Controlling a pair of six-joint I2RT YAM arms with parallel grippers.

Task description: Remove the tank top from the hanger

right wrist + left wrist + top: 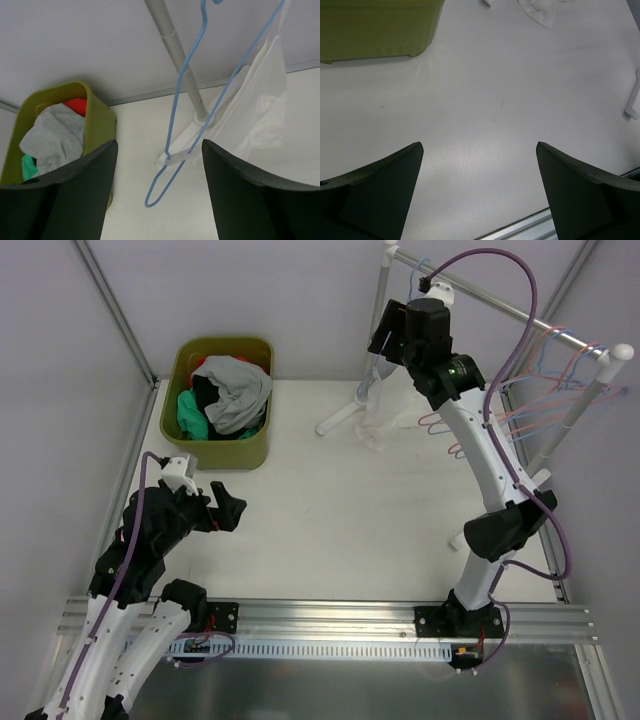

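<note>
A white tank top [260, 110] hangs on a blue wire hanger [186, 100] from the rail, one strap looped over the hanger's lower arm. From above, the tank top [378, 410] drapes down beside the rack's left post. My right gripper [159, 150] is open, with the hanger's lower end between its fingers and touching neither. Seen from overhead, the right gripper [385, 345] is up at the rail's left end. My left gripper [225, 510] hovers open over the near-left table, holding nothing. Its wrist view catches the tank top's hem [540, 12].
A green bin [258, 445] of mixed clothes stands at the back left, and the left wrist view shows its side [375, 30]. The rack's post [177, 55] and white foot [338, 422] are close to the hanger. Several pink and blue hangers [560, 370] hang at the rail's right end.
</note>
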